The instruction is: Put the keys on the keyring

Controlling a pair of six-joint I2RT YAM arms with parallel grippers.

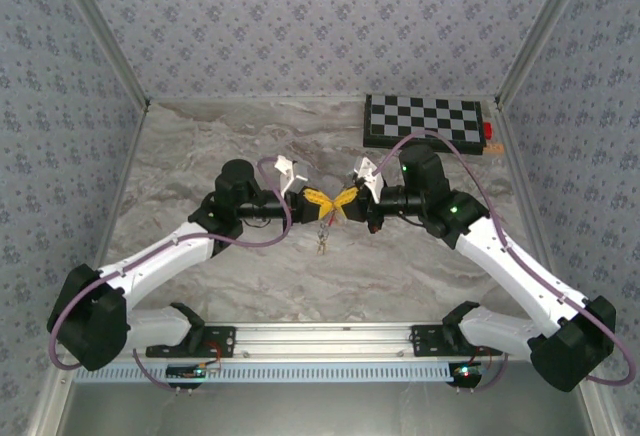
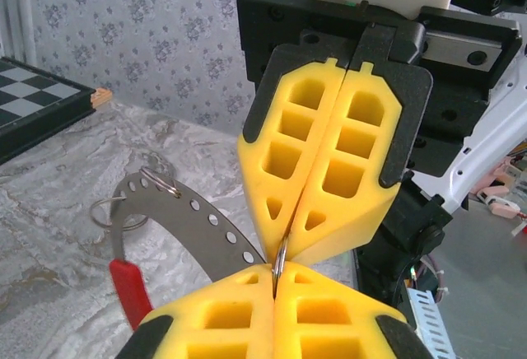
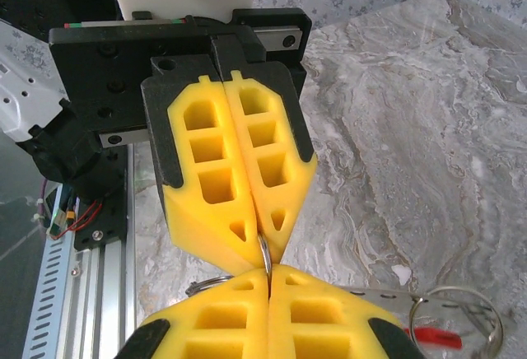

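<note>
Grip check: left gripper [image 2: 274,289] and right gripper [image 3: 269,283] meet tip to tip, each clamped on one thin wire loop [image 2: 280,262]; keyring [image 2: 165,202] hangs just beside left tips. Judgement: pinch firmly, no twisting.

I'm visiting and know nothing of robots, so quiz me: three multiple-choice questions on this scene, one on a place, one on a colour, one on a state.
1. The chessboard lies: A) at the far right of the table; B) between the arms; C) near left.
2. The fingertips are: A) blue; B) yellow; C) green.
3. The left gripper and right gripper are: A) both wide open; B) both shut on a thin metal ring; C) one open.
A: it sits by the far right wall. B: every pad shows yellow. B: their closed tips meet on the ring.
</note>
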